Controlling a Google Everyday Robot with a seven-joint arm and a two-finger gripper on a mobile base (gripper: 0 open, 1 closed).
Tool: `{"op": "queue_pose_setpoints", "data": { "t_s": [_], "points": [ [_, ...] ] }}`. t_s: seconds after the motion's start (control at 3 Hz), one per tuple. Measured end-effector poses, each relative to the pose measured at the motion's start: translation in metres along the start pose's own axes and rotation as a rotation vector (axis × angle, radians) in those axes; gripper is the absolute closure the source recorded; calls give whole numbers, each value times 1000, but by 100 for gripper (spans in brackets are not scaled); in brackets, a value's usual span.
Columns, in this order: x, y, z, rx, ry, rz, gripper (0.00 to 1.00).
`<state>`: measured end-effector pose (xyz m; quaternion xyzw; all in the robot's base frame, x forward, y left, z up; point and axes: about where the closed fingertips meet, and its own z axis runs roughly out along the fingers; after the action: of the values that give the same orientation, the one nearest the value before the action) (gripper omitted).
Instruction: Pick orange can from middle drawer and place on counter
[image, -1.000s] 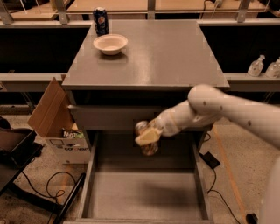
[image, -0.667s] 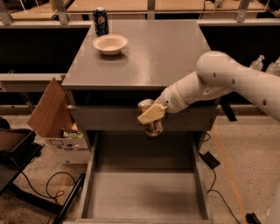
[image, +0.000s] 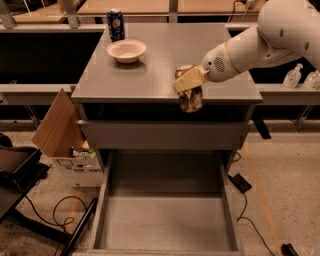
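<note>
My gripper (image: 188, 85) is shut on the orange can (image: 190, 98), an orange-brown can with pale print and a silver top. It holds the can upright in the air at the counter's front edge, right of centre. The counter (image: 165, 55) is a broad grey cabinet top. Below it the middle drawer (image: 165, 220) stands pulled out, with a flat grey floor and nothing in it. The white arm reaches in from the upper right.
A white bowl (image: 126, 50) and a dark blue can (image: 116, 24) stand at the counter's back left. A shut drawer front (image: 162, 134) sits just under the counter. An open cardboard box (image: 65, 142) and cables lie on the floor at left.
The gripper has lifted the orange can from in front of the upper drawer up to the level of the counter's front edge. The arm has risen and swung to the right.
</note>
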<state>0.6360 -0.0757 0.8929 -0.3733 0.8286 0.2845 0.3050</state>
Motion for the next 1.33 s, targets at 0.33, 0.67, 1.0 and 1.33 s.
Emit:
{"op": "queue_pose_setpoints", "data": {
  "t_s": [0.33, 0.67, 1.0, 1.33],
  "points": [
    [-14, -36, 4, 143, -67, 54, 100],
    [-12, -55, 17, 223, -101, 54, 100],
    [-14, -55, 14, 228, -104, 52, 100],
    [-17, -71, 9, 321, -160, 31, 100]
  ]
}}
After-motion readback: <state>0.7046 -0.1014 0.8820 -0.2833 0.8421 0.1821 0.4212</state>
